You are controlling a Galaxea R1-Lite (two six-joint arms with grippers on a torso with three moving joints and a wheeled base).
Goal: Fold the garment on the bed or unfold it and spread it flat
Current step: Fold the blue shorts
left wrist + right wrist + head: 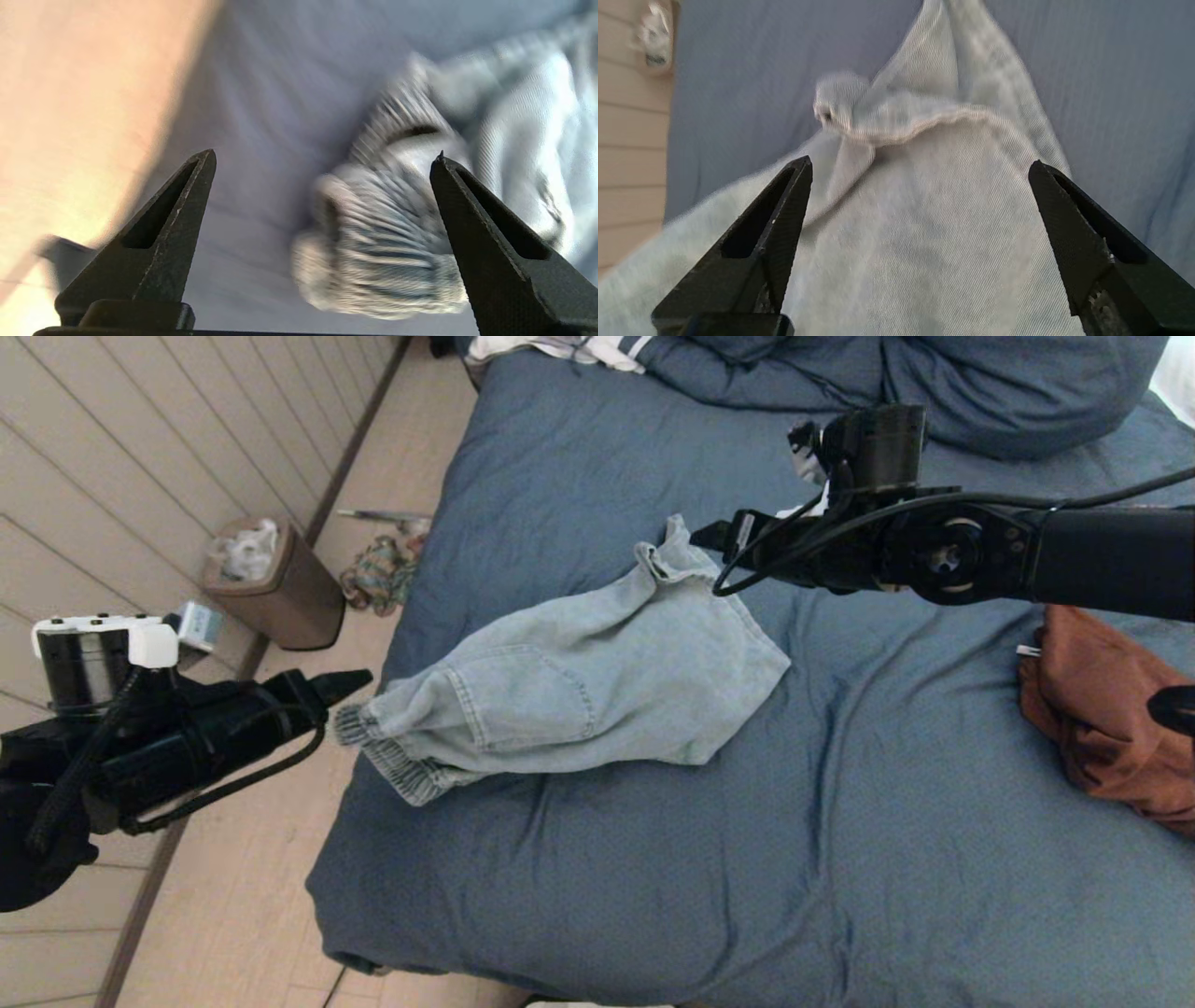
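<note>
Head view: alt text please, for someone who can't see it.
A light denim garment lies folded on a slate-blue bed. The left gripper sits at its ribbed cuff end and the right gripper over its far corner, neither holding it. A rust-brown garment lies at the right.

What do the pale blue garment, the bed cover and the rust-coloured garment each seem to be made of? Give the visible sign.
Pale blue garment: probably washed denim; twill weave, stitched pocket, ribbed cuffs.
Bed cover: likely matte woven cotton or blend; soft wrinkles, no sheen.
Rust-coloured garment: soft fabric, bunched in folds; its weave cannot be told.
</note>
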